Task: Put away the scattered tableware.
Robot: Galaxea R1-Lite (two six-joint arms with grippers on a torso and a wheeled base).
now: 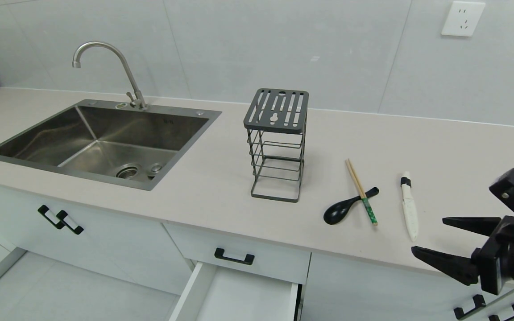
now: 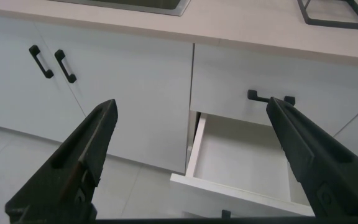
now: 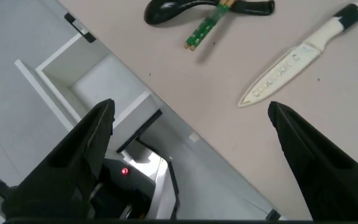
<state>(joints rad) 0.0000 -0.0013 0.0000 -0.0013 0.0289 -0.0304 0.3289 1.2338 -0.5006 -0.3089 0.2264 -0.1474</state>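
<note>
Gap between chopsticks [image 1: 361, 191], knife [image 1: 409, 207]; rack [image 1: 275, 128] well apart.

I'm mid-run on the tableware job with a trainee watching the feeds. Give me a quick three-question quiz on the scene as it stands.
1. True or false: the chopsticks lie across the handle of the black spoon.
2. Which item lies nearest the right pincer? A) black spoon B) white knife C) metal rack
3. Fill in: the lower drawer stands ____.

Key: 1 true; 2 B; 3 open.
</note>
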